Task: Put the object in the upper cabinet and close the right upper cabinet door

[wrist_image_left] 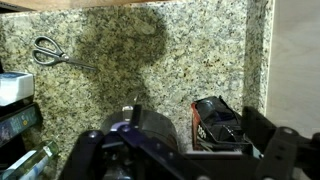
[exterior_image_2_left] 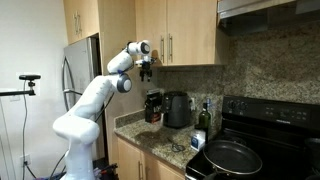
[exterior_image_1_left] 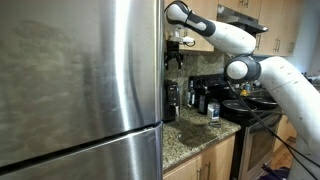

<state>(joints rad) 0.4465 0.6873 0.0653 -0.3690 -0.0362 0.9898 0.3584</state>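
The upper cabinet is light wood with two tall doors and slim bar handles. Both doors look flush shut, including the right upper cabinet door. My gripper hangs just under the cabinet's bottom left corner, also visible beside the fridge as the gripper. In the wrist view the gripper is open, with its dark fingers spread wide and nothing between them. It looks down on the granite counter. I cannot tell which thing is the object.
Below the gripper stand a round black appliance and a red-and-black box, with scissors farther off. A steel fridge fills one side. An air fryer, a bottle and a stove with a pan stand along the counter.
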